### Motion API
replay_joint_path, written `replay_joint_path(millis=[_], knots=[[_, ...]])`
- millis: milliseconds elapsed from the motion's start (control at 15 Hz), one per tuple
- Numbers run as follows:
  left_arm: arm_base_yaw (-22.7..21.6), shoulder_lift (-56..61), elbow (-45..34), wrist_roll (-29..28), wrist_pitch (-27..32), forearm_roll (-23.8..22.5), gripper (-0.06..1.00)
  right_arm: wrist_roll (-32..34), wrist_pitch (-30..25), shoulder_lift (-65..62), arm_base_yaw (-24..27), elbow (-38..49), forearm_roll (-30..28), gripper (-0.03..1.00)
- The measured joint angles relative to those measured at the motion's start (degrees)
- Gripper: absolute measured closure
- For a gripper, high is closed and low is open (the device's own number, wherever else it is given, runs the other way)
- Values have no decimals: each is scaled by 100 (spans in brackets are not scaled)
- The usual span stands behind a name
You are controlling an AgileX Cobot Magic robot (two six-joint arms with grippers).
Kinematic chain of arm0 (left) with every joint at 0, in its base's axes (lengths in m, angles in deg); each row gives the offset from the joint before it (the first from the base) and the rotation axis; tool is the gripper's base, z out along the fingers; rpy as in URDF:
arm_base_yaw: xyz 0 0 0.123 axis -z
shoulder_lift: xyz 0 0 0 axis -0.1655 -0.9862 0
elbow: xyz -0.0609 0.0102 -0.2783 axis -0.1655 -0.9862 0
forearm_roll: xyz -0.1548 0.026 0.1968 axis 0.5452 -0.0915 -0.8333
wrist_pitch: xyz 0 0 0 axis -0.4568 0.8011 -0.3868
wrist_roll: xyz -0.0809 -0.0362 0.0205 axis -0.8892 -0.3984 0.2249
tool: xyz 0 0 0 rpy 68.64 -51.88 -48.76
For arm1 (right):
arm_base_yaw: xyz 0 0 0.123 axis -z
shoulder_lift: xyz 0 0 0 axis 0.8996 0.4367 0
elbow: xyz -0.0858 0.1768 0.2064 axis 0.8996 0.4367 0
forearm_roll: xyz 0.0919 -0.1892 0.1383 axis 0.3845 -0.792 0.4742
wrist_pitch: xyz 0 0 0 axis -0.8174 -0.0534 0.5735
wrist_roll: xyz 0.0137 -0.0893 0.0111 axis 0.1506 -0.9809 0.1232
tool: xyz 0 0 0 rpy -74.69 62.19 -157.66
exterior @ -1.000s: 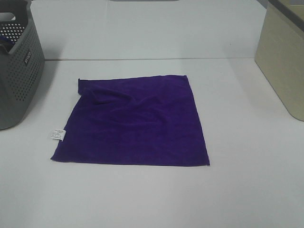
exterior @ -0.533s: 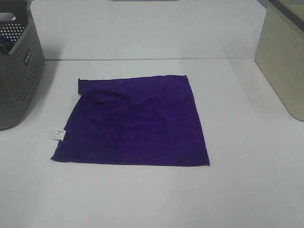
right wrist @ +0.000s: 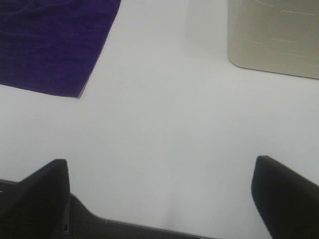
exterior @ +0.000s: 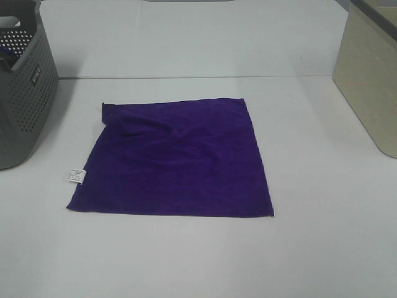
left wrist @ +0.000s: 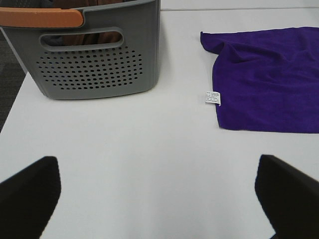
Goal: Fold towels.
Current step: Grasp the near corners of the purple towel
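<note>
Spread and empty, the left gripper [left wrist: 159, 199] and right gripper [right wrist: 159, 196] should each pinch 1 corner of the flat deep purple square cloth towel [exterior: 177, 158], lifting evenly.

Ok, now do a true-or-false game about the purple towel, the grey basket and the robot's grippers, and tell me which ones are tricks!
1. The purple towel lies spread out on the white table. True.
2. Its white care tag sticks out on the side toward the grey perforated basket. True.
3. The towel is folded in half. False: it is unfolded, only wrinkled near one corner.
4. The left gripper is pinching the towel. False: it is open over bare table, holding nothing.
5. The right gripper is open. True.
</note>
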Motion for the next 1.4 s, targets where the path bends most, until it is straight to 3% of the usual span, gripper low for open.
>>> replay_joint_path(millis=[600, 667, 867, 1133, 1267, 1400], knots=[[0, -11, 11, -86, 17, 46, -5, 6, -63, 57, 0, -97, 6, 1], [0, -178, 166, -172, 223, 63, -5, 17, -178, 350, 0, -304, 11, 1], [0, -1599, 1100, -195, 779, 63, -5, 286, -584, 1828, 0, -1255, 23, 1], [0, -4326, 2395, -132, 762, 115, -5, 338, -653, 4910, 0, -2762, 160, 1], [0, -5386, 2492, 120, 596, 384, -5, -17, -493, 6142, 0, -3054, 378, 1], [0, -6280, 2452, 544, 115, 831, -5, -195, 0, 7082, 0, -3065, 642, 1]])
